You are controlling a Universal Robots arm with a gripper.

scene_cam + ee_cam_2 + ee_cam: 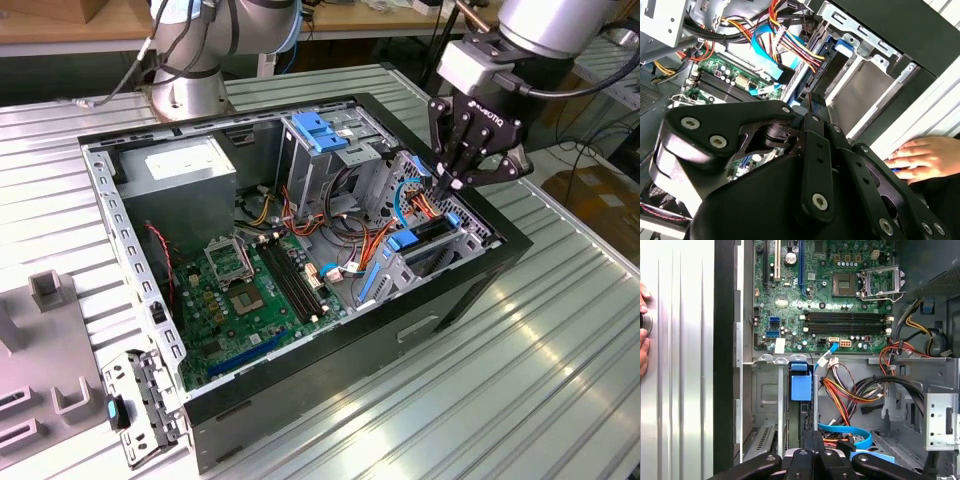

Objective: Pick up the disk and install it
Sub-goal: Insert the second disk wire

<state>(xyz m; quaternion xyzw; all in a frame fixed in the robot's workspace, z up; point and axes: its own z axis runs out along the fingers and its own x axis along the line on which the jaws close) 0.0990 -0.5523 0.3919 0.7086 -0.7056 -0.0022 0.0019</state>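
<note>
Black tool (452,183) fingers pressed together above drive bay, over disk (801,386); disk mostly hidden inside cage, blue rail showing. Hand (926,157) on tabletop (560,340), partly cut off.

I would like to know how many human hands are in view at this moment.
1: a hand rests on the ribbed table beside the case's black front, seen in both wrist views. Another may be out of frame.
</note>
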